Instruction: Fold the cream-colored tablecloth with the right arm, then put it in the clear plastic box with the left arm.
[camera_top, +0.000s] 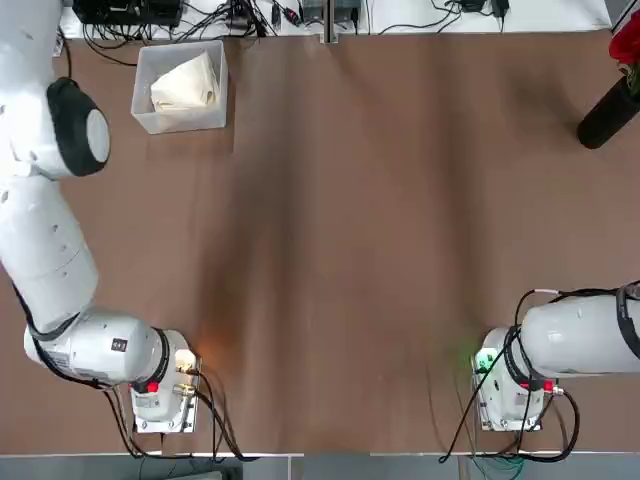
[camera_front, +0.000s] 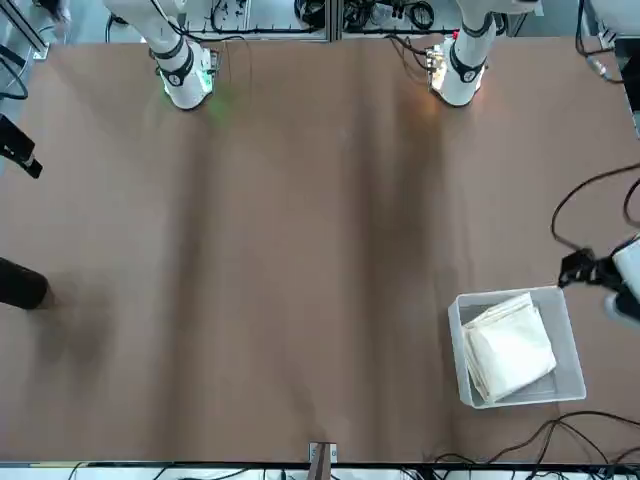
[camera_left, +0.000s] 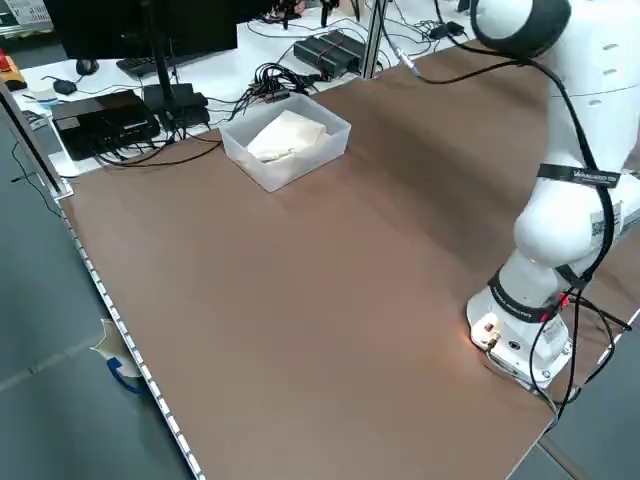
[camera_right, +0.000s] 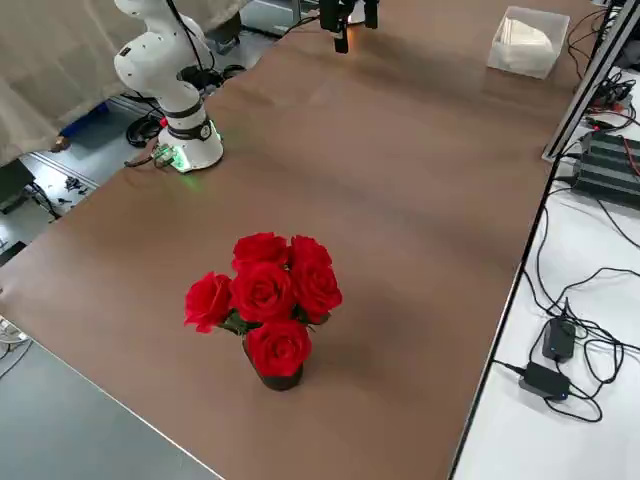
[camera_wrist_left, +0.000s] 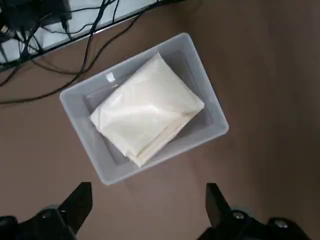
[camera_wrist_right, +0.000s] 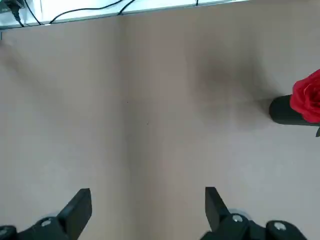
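Note:
The cream-colored tablecloth (camera_top: 186, 84) lies folded inside the clear plastic box (camera_top: 146, 70) at the far left corner of the table. It shows again in the front view as the tablecloth (camera_front: 510, 348) in the box (camera_front: 572, 340). In the left wrist view the tablecloth (camera_wrist_left: 147, 114) rests tilted in the box (camera_wrist_left: 212, 117). My left gripper (camera_wrist_left: 146, 205) hangs open above the box's near side, holding nothing and touching nothing. High over bare brown table, my right gripper (camera_wrist_right: 146, 207) is open and holds nothing.
A dark vase of red roses (camera_right: 265, 310) stands near the table's far right edge, and shows as the vase (camera_top: 612, 108) in the top view. Cables and black electronics (camera_left: 110, 115) lie beyond the far edge behind the box. Both arm bases (camera_top: 160, 390) sit at the near edge.

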